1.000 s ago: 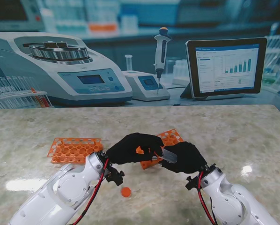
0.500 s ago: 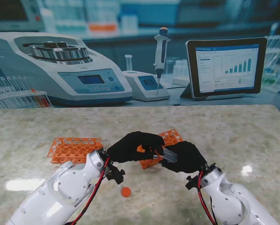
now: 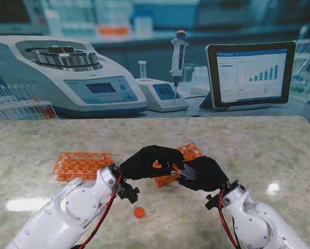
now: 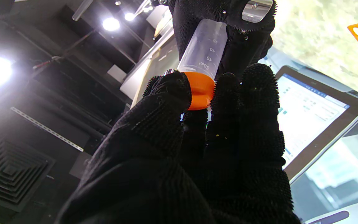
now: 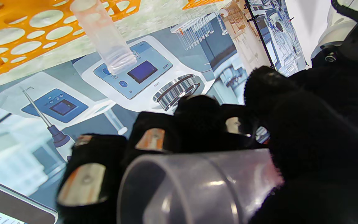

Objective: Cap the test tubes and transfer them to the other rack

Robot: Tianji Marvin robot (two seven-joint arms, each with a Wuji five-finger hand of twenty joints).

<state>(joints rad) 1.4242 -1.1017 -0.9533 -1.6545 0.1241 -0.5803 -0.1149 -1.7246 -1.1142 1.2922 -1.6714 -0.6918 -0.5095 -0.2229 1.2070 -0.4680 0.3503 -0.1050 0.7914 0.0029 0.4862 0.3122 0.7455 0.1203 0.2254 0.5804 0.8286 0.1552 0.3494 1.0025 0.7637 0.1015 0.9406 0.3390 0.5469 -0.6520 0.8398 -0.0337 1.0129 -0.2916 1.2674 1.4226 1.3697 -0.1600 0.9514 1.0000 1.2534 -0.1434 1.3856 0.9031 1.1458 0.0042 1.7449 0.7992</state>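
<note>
My right hand point(image 3: 206, 174) is wrapped around a clear tube point(image 3: 187, 171), held above the surface point(image 3: 248, 145) just in front of the near orange rack point(image 3: 181, 158). My left hand point(image 3: 147, 162) pinches an orange cap point(image 4: 200, 90) sitting on the tube's mouth (by the 50 ml mark). A second orange rack point(image 3: 82, 165) lies to the left. One loose cap point(image 3: 139, 212) rests on the surface nearer to me.
</note>
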